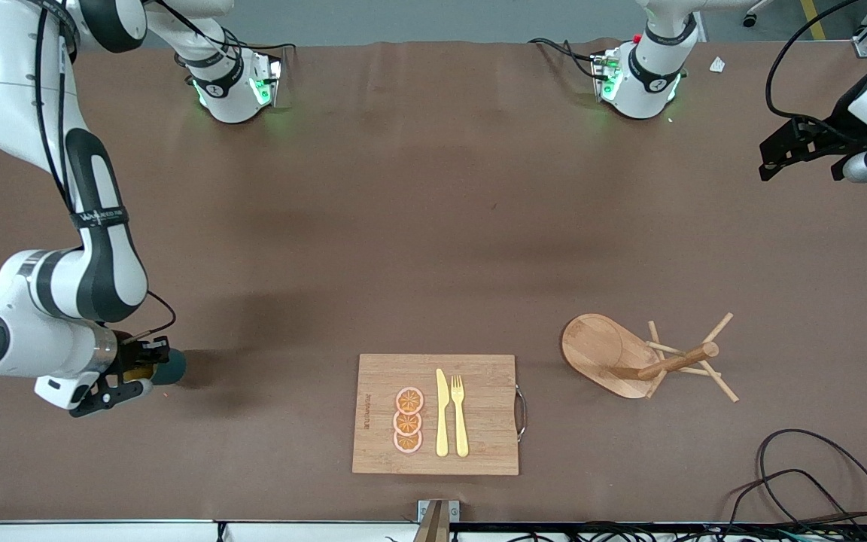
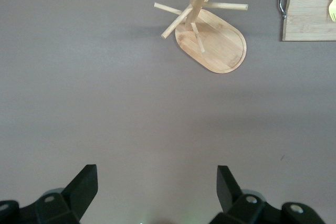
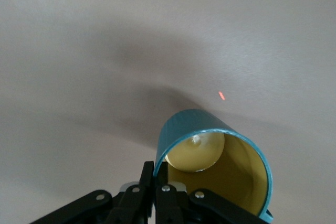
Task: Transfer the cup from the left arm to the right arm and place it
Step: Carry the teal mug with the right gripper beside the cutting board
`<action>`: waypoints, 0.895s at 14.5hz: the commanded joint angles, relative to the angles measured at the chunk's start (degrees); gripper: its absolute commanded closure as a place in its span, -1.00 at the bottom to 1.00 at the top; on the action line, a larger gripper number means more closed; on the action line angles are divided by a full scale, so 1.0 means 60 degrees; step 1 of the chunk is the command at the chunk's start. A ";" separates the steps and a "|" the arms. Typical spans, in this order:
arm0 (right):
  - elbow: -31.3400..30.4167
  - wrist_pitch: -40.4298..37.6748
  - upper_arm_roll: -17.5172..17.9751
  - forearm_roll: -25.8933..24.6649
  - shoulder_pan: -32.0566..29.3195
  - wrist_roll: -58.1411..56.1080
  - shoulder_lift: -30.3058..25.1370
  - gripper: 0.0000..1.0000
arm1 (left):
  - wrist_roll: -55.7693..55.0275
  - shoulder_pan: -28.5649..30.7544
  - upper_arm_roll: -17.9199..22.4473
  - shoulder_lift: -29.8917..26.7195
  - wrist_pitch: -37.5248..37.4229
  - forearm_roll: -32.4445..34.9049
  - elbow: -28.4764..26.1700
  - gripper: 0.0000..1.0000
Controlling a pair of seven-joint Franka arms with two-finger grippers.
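- Holding the cup (image 1: 166,368) in the right gripper (image 1: 135,374), fingers pressed together on its rim wall, one finger inside against the yellow lining and one outside; in the right wrist view the cup (image 3: 212,169) is hanging upright, mouth toward the camera.
- Hanging low over the brown table (image 1: 433,226), well apart from the cutting board (image 1: 436,414), toward the right arm's end.
- Judging the step: cup already in the right gripper, placing now in hand.
- Calling next for lowering the upright cup until the base is touching the table, and only then spreading the fingers; releasing sooner is risking a roll.
- Waiting with the left gripper (image 1: 806,150), jaws spread wide and holding nothing, well apart from the cutting board toward the left arm's end; the same spread fingers (image 2: 81,184) are showing in the left wrist view.
- Lying on the cutting board: orange slices (image 1: 408,421), a yellow knife (image 1: 442,412) and a fork (image 1: 460,414).
- Standing beside the cutting board, toward the left arm's end: the wooden peg rack (image 1: 648,360).
- Trailing near the table edge closest to the front camera: black cables (image 1: 817,482).
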 commanded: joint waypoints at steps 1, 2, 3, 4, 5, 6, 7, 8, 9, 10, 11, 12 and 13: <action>-0.0291 0.0250 0.0111 0.0117 -0.0058 -0.0382 0.0017 0.96 | 0.0109 -0.0014 0.0070 -0.0218 -0.0056 -0.0074 -0.0093 -1.00; -0.0394 0.0411 0.0111 0.0117 -0.0044 -0.0367 0.0018 0.92 | 0.0109 0.0001 0.0055 -0.0218 -0.0056 -0.0074 -0.0093 -1.00; -0.0380 0.0427 0.0111 0.0117 -0.0029 -0.0367 0.0003 0.70 | 0.0109 0.0015 0.0055 -0.0218 -0.0056 -0.0074 -0.0064 -1.00; -0.0322 0.0456 0.0097 0.0132 -0.0043 -0.0338 -0.0055 0.33 | 0.0109 0.0016 0.0069 -0.0204 -0.0056 -0.0074 -0.0035 -1.00; -0.0235 0.0442 0.0097 0.0117 -0.0058 -0.0309 -0.0070 0.06 | 0.0109 0.0016 0.0070 -0.0204 -0.0056 -0.0074 -0.0034 -1.00; -0.0089 0.0413 0.0097 0.0088 -0.0015 -0.0193 -0.0128 -0.26 | 0.0095 0.0030 0.0070 -0.0204 -0.0056 -0.0074 -0.0034 -1.00; 0.0058 0.0326 0.0068 0.0030 0.0000 -0.0090 -0.0187 -0.55 | 0.0109 0.0030 0.0070 -0.0218 -0.0056 -0.0074 -0.0034 -1.00; 0.0103 0.0296 0.0053 0.0015 -0.0043 -0.0060 -0.0289 -1.00 | 0.0109 0.0030 0.0070 -0.0204 -0.0056 -0.0074 -0.0034 -1.00; 0.0103 0.0281 0.0038 -0.0029 -0.0131 -0.0089 -0.0435 -1.00 | 0.0095 0.0030 0.0070 -0.0218 -0.0056 -0.0074 -0.0034 -1.00; 0.0103 0.0252 0.0038 -0.0029 -0.0175 -0.0104 -0.0640 -1.00 | 0.0109 0.0045 0.0055 -0.0218 -0.0056 -0.0074 -0.0034 -1.00; 0.0103 0.0005 0.0024 -0.0029 -0.0190 -0.0060 -0.0903 -1.00 | 0.0109 0.0045 0.0069 -0.0218 -0.0056 -0.0074 -0.0020 -1.00; 0.0089 -0.0389 -0.0006 -0.0029 -0.0205 -0.0031 -0.1210 -1.00 | 0.0095 0.0045 0.0070 -0.0204 -0.0056 -0.0074 0.0009 -1.00; 0.0103 -0.0755 -0.0020 0.0014 -0.0263 0.0013 -0.1619 -1.00 | 0.0109 0.0045 0.0070 -0.0204 -0.0056 -0.0074 0.0010 -1.00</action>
